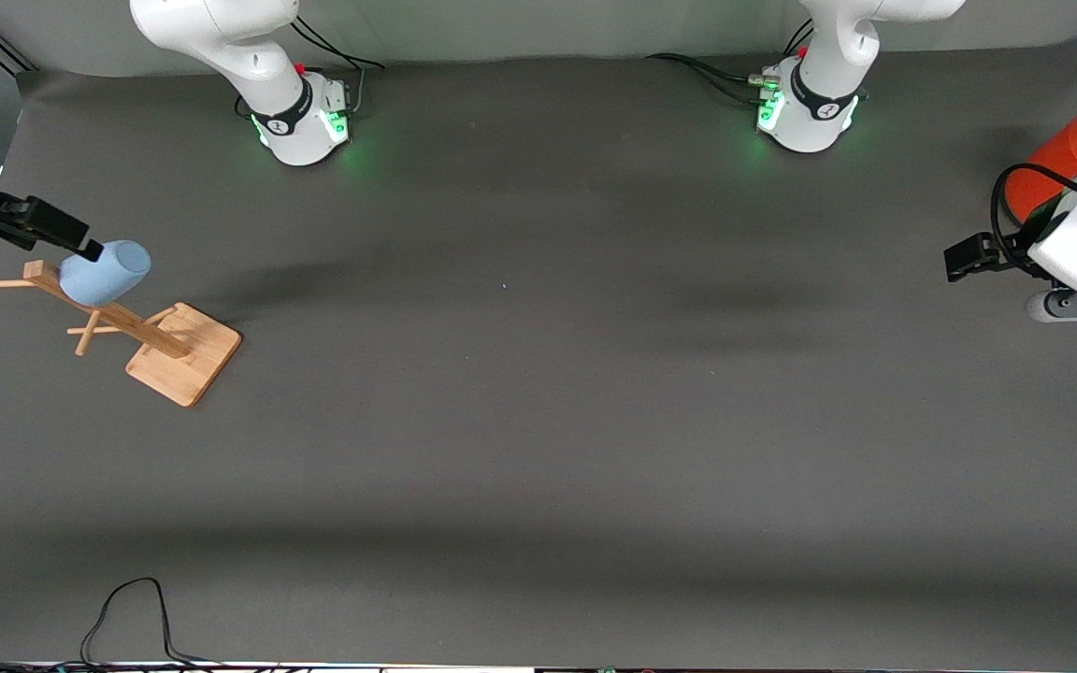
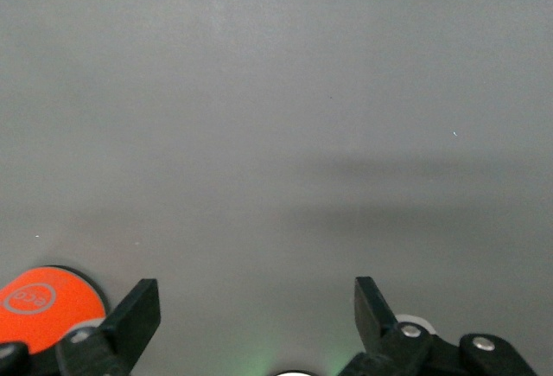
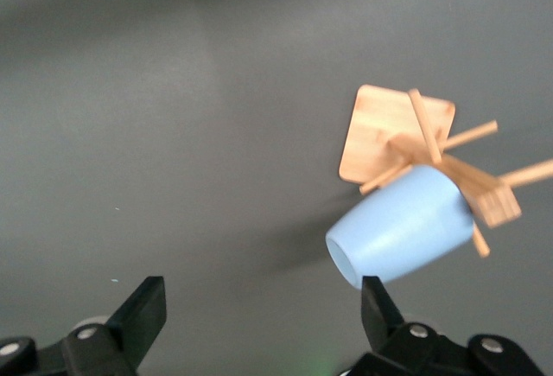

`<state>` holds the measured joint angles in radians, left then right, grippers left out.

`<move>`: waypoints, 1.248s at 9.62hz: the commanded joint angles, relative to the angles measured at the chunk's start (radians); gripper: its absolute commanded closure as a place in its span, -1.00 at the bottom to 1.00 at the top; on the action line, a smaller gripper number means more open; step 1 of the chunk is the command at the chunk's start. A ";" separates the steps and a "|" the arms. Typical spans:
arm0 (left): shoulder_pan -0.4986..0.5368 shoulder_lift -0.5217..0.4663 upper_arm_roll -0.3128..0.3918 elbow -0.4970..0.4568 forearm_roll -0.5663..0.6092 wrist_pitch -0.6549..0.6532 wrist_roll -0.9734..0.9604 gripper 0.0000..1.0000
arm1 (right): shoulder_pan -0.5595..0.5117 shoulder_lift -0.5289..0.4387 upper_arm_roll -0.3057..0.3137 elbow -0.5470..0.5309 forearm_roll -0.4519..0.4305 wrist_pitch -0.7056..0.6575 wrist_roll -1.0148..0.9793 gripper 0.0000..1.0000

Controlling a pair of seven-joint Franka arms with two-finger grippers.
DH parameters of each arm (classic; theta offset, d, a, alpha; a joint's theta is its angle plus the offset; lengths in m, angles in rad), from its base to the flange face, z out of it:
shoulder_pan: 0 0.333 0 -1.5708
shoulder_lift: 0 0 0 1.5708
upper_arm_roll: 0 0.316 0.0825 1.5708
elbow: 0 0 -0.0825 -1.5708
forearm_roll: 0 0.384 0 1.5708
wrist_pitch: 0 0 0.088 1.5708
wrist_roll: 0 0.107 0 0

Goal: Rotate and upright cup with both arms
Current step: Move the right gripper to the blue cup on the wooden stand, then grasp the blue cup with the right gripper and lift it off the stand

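Observation:
The pale-blue cup point(image 1: 107, 271) hangs tilted on a peg of the wooden rack point(image 1: 185, 360) at the right arm's end of the table, its closed bottom pointing up and away from the rack. My right gripper point(image 1: 80, 245) is open and empty, and one fingertip is right beside the cup's bottom edge. In the right wrist view the cup point(image 3: 402, 236) lies just off one finger point(image 3: 376, 307) of the right gripper point(image 3: 259, 307), outside the jaws, with the rack point(image 3: 390, 130) under it. My left gripper point(image 1: 966, 257) waits open and empty over the left arm's end of the table, and the left wrist view shows it point(image 2: 257, 307) above bare mat.
A large orange can point(image 1: 1057, 157) stands by the left arm's hand at the table's edge; its top shows in the left wrist view point(image 2: 43, 300). A black cable point(image 1: 127, 617) loops at the table's edge nearest the front camera. The grey mat point(image 1: 538, 374) covers the table.

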<state>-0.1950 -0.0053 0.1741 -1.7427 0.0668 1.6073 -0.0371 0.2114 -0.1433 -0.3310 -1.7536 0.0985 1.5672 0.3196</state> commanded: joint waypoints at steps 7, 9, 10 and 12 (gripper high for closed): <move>0.002 0.008 -0.002 0.026 -0.007 -0.029 -0.003 -1.00 | -0.017 0.157 -0.258 -0.078 0.146 -0.035 0.443 -1.00; 0.002 0.008 -0.002 0.026 -0.007 -0.029 -0.003 -1.00 | -0.017 0.151 -0.261 -0.148 0.151 0.008 0.443 -1.00; 0.002 0.008 -0.002 0.026 -0.007 -0.029 -0.003 -1.00 | -0.017 0.148 -0.264 -0.193 0.156 0.060 0.428 -1.00; 0.002 0.008 -0.002 0.026 -0.007 -0.029 -0.003 -1.00 | -0.017 0.157 -0.275 -0.237 0.202 0.082 0.412 -1.00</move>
<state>-0.1946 -0.0050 0.1734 -1.7423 0.0665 1.6039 -0.0371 0.1902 0.0253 -0.5927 -1.9594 0.2688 1.6293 0.7450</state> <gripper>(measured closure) 0.000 0.000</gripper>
